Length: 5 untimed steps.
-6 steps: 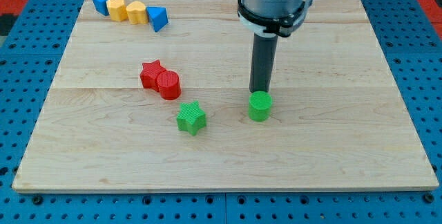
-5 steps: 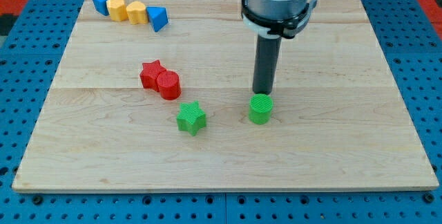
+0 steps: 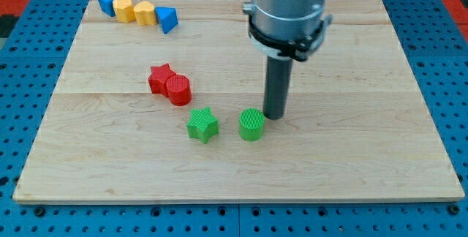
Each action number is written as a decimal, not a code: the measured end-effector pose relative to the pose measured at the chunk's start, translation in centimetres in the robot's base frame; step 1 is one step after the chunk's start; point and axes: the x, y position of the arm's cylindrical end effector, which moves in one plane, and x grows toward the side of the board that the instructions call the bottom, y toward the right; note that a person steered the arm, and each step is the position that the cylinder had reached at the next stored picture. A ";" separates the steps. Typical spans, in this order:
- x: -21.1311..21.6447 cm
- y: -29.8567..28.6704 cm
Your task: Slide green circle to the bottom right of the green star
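No claw here, so nothing to report as apart or together: only my tip, planted just right of the green circle, touching or nearly so. Left to right along the desk: green star at lower centre, then the circle just beside it, level with it, then the rod. Seemingly mid-push, circle near the star but not yet lower. Next, probably: tip round to the circle's upper side, nudge down-frame.
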 end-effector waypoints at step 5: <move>-4.5 -3.5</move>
